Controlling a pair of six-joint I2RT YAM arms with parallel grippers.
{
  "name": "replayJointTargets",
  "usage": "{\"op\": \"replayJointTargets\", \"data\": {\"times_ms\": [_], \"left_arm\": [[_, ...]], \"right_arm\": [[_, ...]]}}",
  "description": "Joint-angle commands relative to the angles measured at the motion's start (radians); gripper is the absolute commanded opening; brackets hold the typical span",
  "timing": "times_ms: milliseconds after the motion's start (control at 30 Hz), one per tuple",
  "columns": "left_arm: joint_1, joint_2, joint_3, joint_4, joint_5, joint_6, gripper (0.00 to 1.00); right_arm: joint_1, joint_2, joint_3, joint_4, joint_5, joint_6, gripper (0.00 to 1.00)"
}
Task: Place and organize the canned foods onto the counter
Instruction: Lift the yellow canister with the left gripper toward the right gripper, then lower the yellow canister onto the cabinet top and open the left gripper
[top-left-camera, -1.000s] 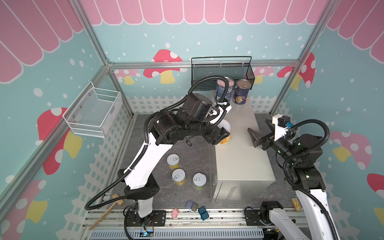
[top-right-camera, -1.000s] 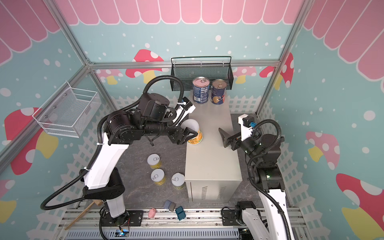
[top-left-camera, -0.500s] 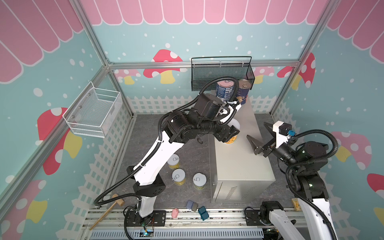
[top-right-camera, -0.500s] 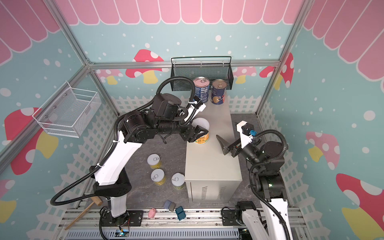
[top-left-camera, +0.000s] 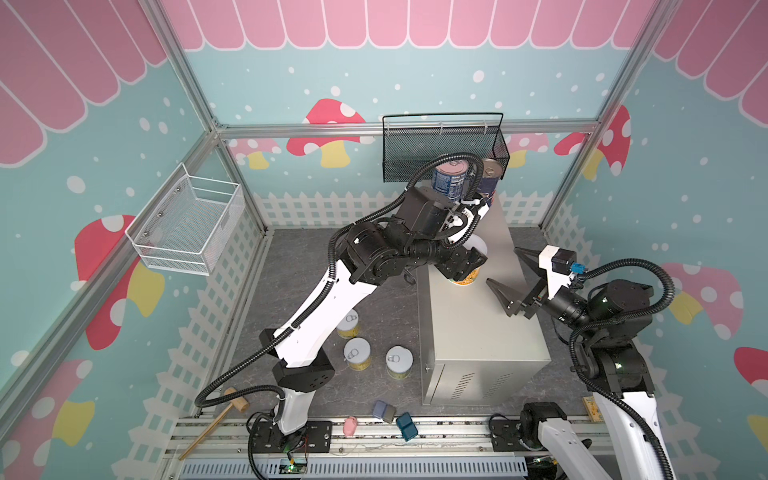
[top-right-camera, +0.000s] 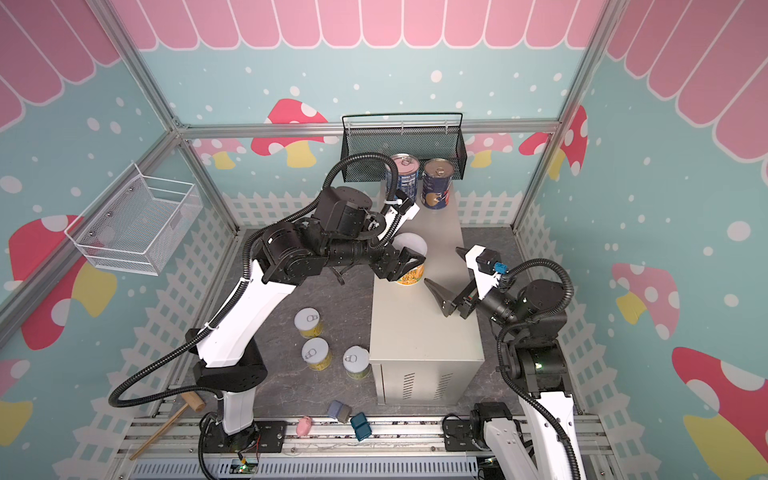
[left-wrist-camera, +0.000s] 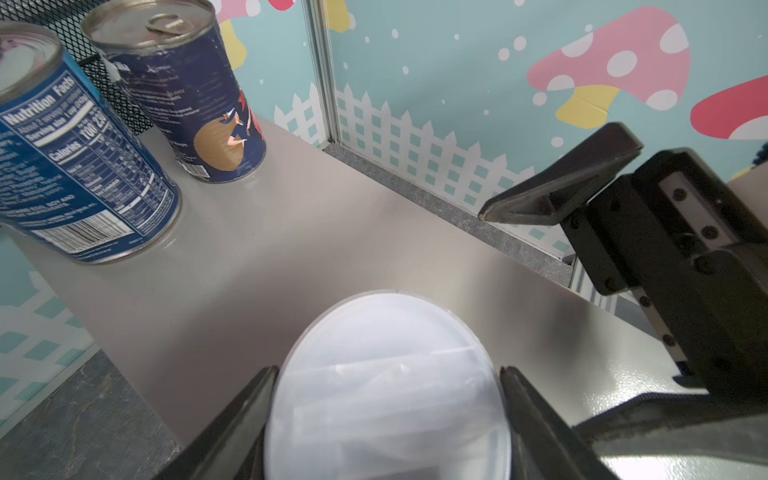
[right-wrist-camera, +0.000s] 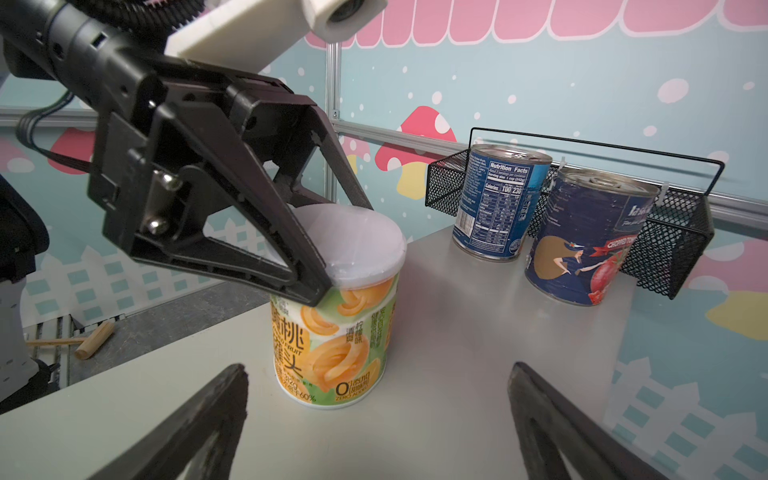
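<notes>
Your counter (top-right-camera: 424, 332) fills the centre-right of both top views. The right gripper (top-right-camera: 441, 264) hangs wide open over it. The left gripper (top-right-camera: 411, 262) straddles the yellow can (top-right-camera: 410, 276) standing mid-counter; you cannot tell whether it grips. Two blue cans (top-right-camera: 436, 187) stand at the counter's upper end.

we look down into a booth of teal walls (top-left-camera: 415, 83) printed with red mushrooms, pink scallops and a white picket fence, framed in aluminium rails (top-left-camera: 266, 134), over a dark grey stone-patterned floor (top-left-camera: 299, 266); a white wire basket (top-left-camera: 187, 224) hangs on one wall.
</notes>
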Motion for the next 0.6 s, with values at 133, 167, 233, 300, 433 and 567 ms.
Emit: {"op": "replayJointTargets", "data": {"times_ms": [133, 167, 233, 300, 433, 567], "left_arm": [[0.056, -0.198, -0.219, 0.19, 0.051, -0.041, 0.8], [0.062, -0.222, -0.251, 0.205, 0.056, -0.044, 0.8], [0.08, -0.271, -0.319, 0.24, 0.07, -0.053, 0.81], [0.096, -0.313, -0.385, 0.27, 0.075, -0.061, 0.83], [0.132, -0.39, -0.519, 0.358, 0.142, -0.082, 0.89], [0.139, -0.402, -0.553, 0.382, 0.185, -0.087, 0.9]], "right_arm": [[0.008, 0.045, 0.032, 0.083, -0.088, 0.041, 0.99], [0.01, 0.05, 0.037, 0.086, -0.092, 0.042, 0.99], [0.016, 0.072, 0.049, 0.092, -0.105, 0.047, 0.99], [0.027, 0.093, 0.057, 0.105, -0.114, 0.053, 0.99], [0.064, 0.119, 0.075, 0.116, -0.097, 0.053, 0.99], [0.098, 0.13, 0.083, 0.111, -0.067, 0.043, 0.99]]}}
